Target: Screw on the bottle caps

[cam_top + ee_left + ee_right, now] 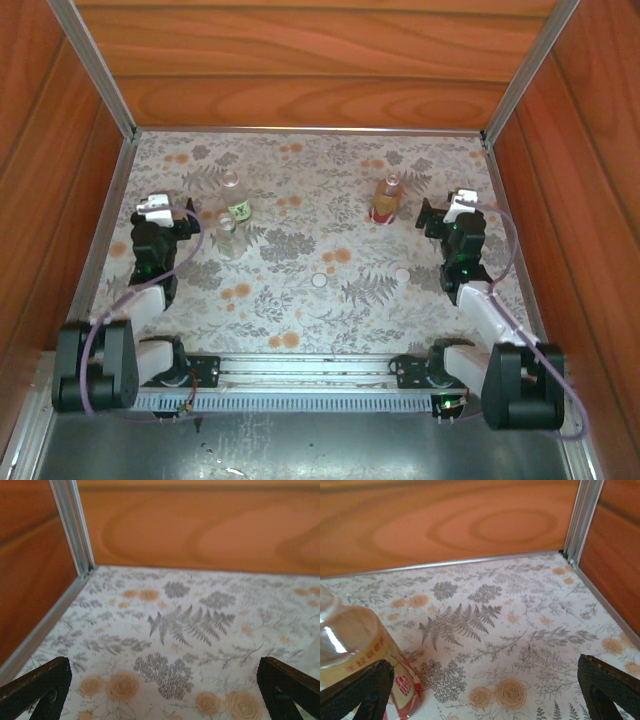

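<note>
Amber bottle [355,652] just left of R gripper [485,689], jaws wide apart; L gripper [162,690] also apart, well left of it.

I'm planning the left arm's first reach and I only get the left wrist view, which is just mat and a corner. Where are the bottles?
Observer: From the top view, a green-label bottle and a clear bottle in front of it stand just right of the left gripper.
Operator: Any caps?
Observer: Two. One white cap lies central, and a second cap is to its right.
Operator: Third bottle?
Observer: The amber bottle stands just left of the open right gripper.
</note>
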### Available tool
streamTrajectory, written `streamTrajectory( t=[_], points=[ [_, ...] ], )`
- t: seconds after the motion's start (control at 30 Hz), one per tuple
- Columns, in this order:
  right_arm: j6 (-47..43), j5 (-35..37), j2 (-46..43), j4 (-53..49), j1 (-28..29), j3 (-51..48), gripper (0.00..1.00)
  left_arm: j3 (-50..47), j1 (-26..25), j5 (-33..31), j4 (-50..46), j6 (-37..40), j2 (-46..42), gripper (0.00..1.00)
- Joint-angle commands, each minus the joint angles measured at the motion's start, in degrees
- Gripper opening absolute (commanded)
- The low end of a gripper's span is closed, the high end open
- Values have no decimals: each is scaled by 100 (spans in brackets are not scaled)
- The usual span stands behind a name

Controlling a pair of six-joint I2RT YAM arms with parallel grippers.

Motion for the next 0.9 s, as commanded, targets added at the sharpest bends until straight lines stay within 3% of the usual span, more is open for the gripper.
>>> streamTrajectory(
  t=[0.0, 0.13, 0.27, 0.4, 0.53, 0.8, 0.87],
  points=[
    [177, -253, -452, -1067, 187, 381, 100, -182, -74, 41, -736, -191, -1036, 100],
    [-52, -596, -669, -1661, 760, 730, 100, -294, -650, -375, -1235, -60, -2163, 100],
    [-572, -401, -778, -1994, 1804, 1042, 100, -183, -1027, 382, -1526, -67, -2606, 100],
    [-788, -573, -544, -2201, 2430, 1349, 100, -4, -1315, 1302, -1532, 104, -2243, 100],
    [-1103, -382, -268, -2058, 2967, 1492, 100, 323, -1411, 2264, -1536, 120, -1286, 100],
    [-1294, -154, -109, -1914, 3229, 1447, 100, 448, -1402, 1972, -1534, 71, -471, 100],
    [-1293, -184, -66, -1865, 3232, 1434, 100, 469, -1401, 2049, -1534, 91, -337, 93]
  ],
)
